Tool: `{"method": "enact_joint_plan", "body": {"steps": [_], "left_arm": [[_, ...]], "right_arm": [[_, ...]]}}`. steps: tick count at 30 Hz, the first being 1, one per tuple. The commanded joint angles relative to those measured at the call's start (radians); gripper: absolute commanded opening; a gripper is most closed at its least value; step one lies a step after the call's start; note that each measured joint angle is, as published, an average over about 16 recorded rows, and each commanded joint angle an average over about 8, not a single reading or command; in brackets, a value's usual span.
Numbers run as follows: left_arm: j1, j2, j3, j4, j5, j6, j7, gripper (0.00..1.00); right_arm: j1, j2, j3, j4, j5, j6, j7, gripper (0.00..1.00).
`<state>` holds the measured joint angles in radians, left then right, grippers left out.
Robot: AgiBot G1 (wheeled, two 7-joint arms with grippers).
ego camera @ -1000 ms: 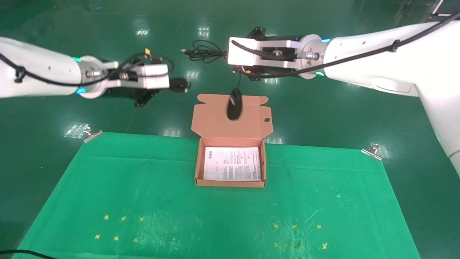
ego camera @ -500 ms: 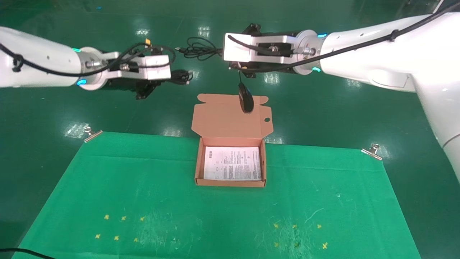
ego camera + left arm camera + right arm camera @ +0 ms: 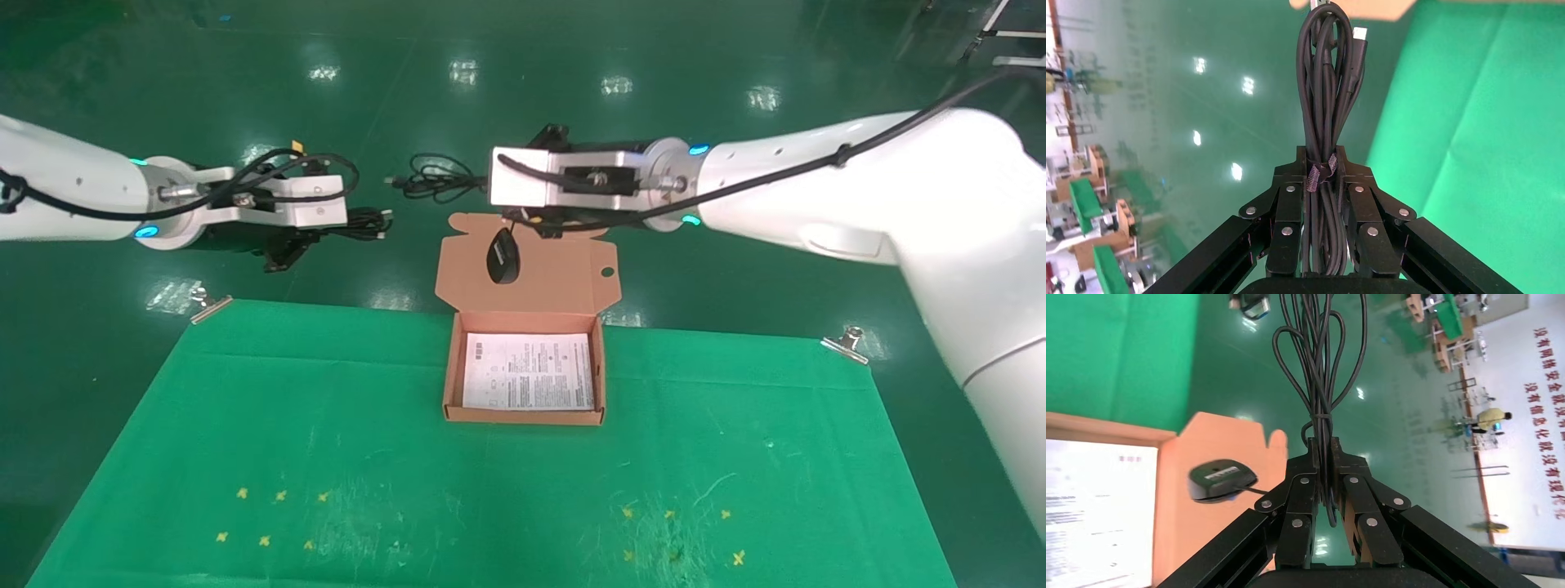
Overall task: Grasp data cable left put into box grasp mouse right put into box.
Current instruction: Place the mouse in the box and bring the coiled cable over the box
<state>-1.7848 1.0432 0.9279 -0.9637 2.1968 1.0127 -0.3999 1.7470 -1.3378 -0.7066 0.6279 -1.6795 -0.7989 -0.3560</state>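
Clamped on the bundled black data cable (image 3: 1326, 131), my left gripper (image 3: 1321, 165) hangs left of the open salmon-orange cardboard box (image 3: 524, 412). My right gripper's (image 3: 1322, 456) jaws pinch the thin black cord (image 3: 1318, 367) of the small black oval mouse (image 3: 502, 256), which I see dangling over the box's raised lid flap (image 3: 564, 278), beyond the green cloth (image 3: 327, 457).

The box (image 3: 523, 282) is plain matt cardboard – paper sheet (image 3: 529, 371) inside; green cloth (image 3: 327, 441) soft, floor (image 3: 735, 269) shiny.
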Motion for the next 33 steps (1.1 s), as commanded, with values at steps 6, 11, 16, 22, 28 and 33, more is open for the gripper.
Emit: {"method": "enact_joint_plan", "body": {"steps": [6, 11, 16, 22, 28, 33], "left_arm": [[0.006, -0.028, 0.009, -0.033, 0.039, 0.040, -0.056, 0.00], [0.010, -0.038, 0.013, -0.059, 0.057, 0.056, -0.085, 0.00], [0.014, -0.042, 0.014, -0.077, 0.066, 0.061, -0.101, 0.00], [0.017, -0.045, 0.014, -0.088, 0.071, 0.064, -0.110, 0.00], [0.018, -0.046, 0.014, -0.092, 0.073, 0.065, -0.114, 0.00], [0.018, -0.046, 0.014, -0.094, 0.074, 0.065, -0.115, 0.00]], "right_arm": [[-0.026, -0.012, -0.033, -0.002, 0.009, 0.019, 0.010, 0.00], [-0.050, -0.015, -0.069, -0.002, 0.019, 0.026, 0.016, 0.00], [-0.075, -0.018, -0.109, -0.001, 0.033, 0.039, 0.030, 0.00], [-0.103, -0.024, -0.169, 0.014, 0.060, 0.065, 0.050, 0.00], [-0.123, -0.028, -0.241, 0.035, 0.098, 0.107, 0.076, 0.00], [-0.134, -0.027, -0.297, 0.041, 0.141, 0.146, 0.097, 0.00]]}}
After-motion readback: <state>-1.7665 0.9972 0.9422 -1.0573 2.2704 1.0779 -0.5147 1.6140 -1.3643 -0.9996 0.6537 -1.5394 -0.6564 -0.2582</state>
